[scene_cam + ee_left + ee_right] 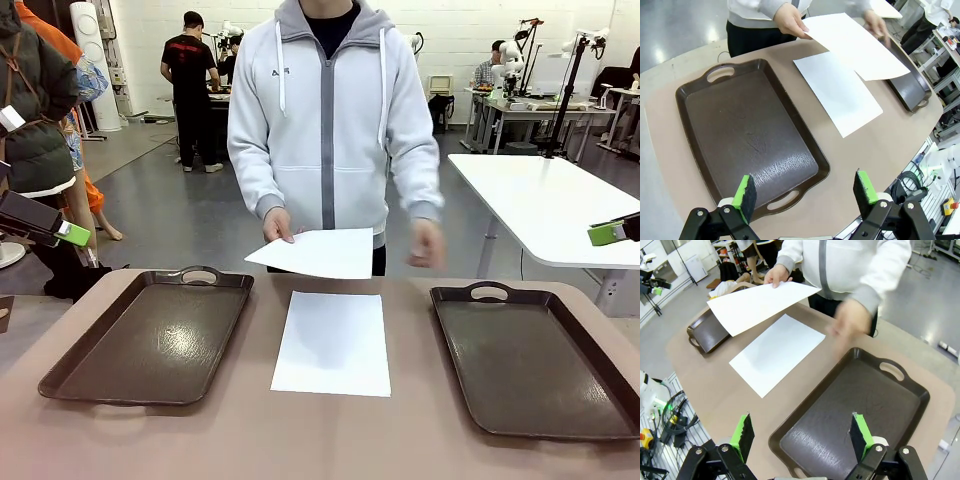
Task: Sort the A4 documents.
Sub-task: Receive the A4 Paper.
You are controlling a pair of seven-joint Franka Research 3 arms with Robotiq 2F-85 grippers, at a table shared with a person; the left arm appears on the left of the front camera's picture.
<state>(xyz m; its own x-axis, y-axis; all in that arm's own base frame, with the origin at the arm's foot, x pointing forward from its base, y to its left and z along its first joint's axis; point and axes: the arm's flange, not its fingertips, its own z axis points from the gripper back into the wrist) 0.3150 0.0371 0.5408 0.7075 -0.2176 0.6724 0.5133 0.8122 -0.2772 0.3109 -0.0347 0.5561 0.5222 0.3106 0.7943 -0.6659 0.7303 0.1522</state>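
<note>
One white A4 sheet [333,343] lies flat on the table between the two trays; it is also seen as the flat sheet [837,92] in the left wrist view and the flat sheet [777,352] in the right wrist view. The person across the table holds a second sheet [315,252] by its edge in one hand [278,225], above the far end of the flat one. My left gripper [805,190] hangs open and empty over the near end of the left tray [745,130]. My right gripper [801,432] is open and empty above the right tray [855,410].
Two dark brown handled trays, left tray [150,335] and right tray [540,360], lie empty on the tan table. The person's other hand [428,243] hovers near the right tray's far handle. A white table [560,205] stands behind on the right.
</note>
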